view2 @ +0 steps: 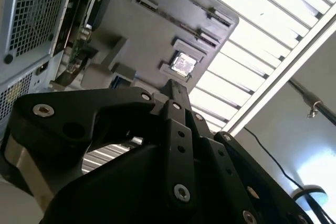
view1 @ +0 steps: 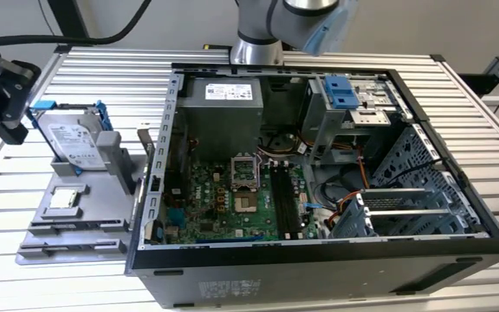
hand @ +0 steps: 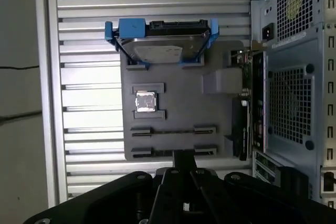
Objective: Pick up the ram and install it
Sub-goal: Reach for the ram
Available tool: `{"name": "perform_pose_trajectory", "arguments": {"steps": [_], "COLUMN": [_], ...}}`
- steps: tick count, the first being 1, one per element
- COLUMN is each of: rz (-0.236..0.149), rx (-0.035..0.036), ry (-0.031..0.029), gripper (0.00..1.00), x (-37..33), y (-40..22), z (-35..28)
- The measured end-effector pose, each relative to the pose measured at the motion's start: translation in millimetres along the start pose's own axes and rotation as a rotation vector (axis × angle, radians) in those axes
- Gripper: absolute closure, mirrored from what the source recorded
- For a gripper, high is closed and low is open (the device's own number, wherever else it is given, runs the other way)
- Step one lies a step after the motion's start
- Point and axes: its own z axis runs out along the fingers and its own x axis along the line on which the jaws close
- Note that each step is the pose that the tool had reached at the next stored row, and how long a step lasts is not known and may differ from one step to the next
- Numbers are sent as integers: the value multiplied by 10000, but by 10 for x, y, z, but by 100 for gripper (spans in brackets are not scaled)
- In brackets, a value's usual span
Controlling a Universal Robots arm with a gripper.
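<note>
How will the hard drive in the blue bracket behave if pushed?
The hard drive leans on edge in the grey tray, so a push near its top would probably tip it. Its metal shell looks rigid, likely heavy for its size. The blue bracket looks plastic and may flex.

The hand (view1: 11, 130) hangs at the exterior view's far left, fingers (view2: 176, 95) pressed together.
</note>
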Motion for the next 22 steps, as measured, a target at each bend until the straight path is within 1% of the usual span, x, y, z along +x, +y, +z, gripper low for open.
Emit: {"name": "perform_pose_trajectory", "arguments": {"steps": [4, 5, 7, 9, 12, 14, 22], "rz": [-2, 0, 0, -36, -243, -127, -2], "rx": [1, 0, 0, -8, -13, -7, -1], "ry": [1, 1, 0, -2, 7, 1, -5], "gripper": [100, 100, 100, 100, 100, 100, 100], "x": [-8, -9, -11, 7, 18, 29, 29], "y": [-166, -198, -241, -247, -248, -248, -249], "z": [2, 2, 5, 5, 4, 6, 7]}}
